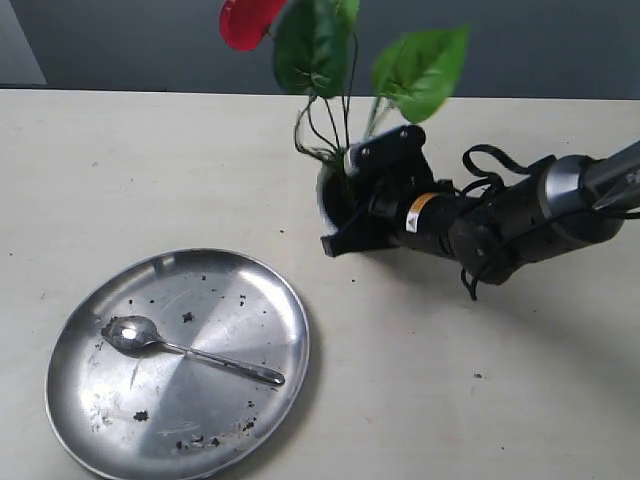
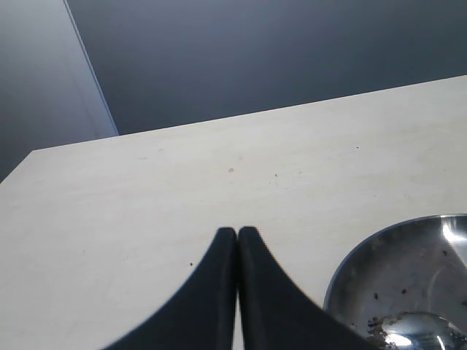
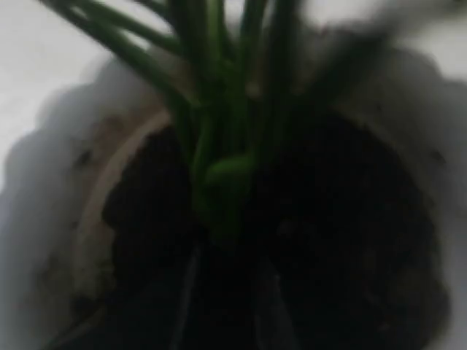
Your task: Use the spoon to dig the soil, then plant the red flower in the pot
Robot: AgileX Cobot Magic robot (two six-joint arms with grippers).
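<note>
**Flower upright in pot, right arm at the stems**

Exterior: red flower (image 1: pixel 312 45) stands in the pot (image 1: pixel 323 196), upper middle. Right gripper (image 1: pixel 347 200) is at the rim by the stems; its fingers are a little apart; can't tell whether they grip. Spoon (image 1: pixel 185 350) lies on the plate (image 1: pixel 262 300), lower left.

Left wrist: left gripper (image 2: pixel 237 235) has its tips pressed together, empty.

Right wrist: blurry; stems sunk in soil (image 3: pixel 343 219).

Likely light, top-heavy, with bendy stems. Hold it low on the stem bundle.

I work over a pale cream tabletop (image 1: pixel 480 400), matte, faint specks. Behind it is a dark grey-blue wall (image 1: pixel 560 50); on my left a lighter grey panel (image 2: pixel 44 73) meets it. Soft, even light.
</note>
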